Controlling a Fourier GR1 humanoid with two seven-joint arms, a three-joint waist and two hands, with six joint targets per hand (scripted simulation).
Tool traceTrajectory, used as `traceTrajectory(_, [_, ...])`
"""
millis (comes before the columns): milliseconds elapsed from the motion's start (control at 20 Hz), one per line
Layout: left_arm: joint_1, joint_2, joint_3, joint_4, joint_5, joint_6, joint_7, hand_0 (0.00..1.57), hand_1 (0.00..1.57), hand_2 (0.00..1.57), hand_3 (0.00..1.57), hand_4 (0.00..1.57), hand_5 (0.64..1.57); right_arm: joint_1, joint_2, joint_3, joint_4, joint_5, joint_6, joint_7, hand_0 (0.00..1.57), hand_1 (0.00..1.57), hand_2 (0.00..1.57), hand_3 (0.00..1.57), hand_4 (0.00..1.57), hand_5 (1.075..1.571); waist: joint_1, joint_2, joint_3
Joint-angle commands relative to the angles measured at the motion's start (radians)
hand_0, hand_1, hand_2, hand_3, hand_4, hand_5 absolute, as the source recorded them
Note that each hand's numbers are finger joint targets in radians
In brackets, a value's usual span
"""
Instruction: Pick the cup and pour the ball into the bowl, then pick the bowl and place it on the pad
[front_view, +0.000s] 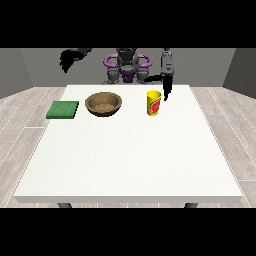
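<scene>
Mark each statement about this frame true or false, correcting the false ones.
1. The yellow cup with the red label stands upright on the white table. True.
2. The brown wooden bowl sits on the green square pad. False: the bowl rests on the table beside the pad, apart from it.
3. The bowl lies between the pad and the cup. True.
4. The hand at the view's right grips the cup. False: it hangs just beside the cup.
5. The hand at the view's left is raised off the table. True.
</scene>
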Motion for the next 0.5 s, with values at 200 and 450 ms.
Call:
traceTrajectory(200, [-0.150, 0.019, 0.048, 0.286, -0.002, -0.007, -0.103, 0.00, 0.00, 0.00, 0.00, 0.14, 1.433, -0.014, -0.045, -0.056, 0.123, -0.046, 0.072, -0.052, 0.00, 0.00, 0.00, 0.00, 0.67, 1.560, -0.019, -0.013, 0.0003])
traceTrajectory(450, [-0.148, -0.016, 0.018, 0.410, -0.029, -0.006, -0.179, 0.00, 0.00, 0.00, 0.00, 0.19, 1.423, -0.015, -0.065, -0.102, 0.228, -0.044, 0.083, -0.094, 0.00, 0.00, 0.00, 0.00, 0.67, 1.563, 0.012, -0.053, 0.0004])
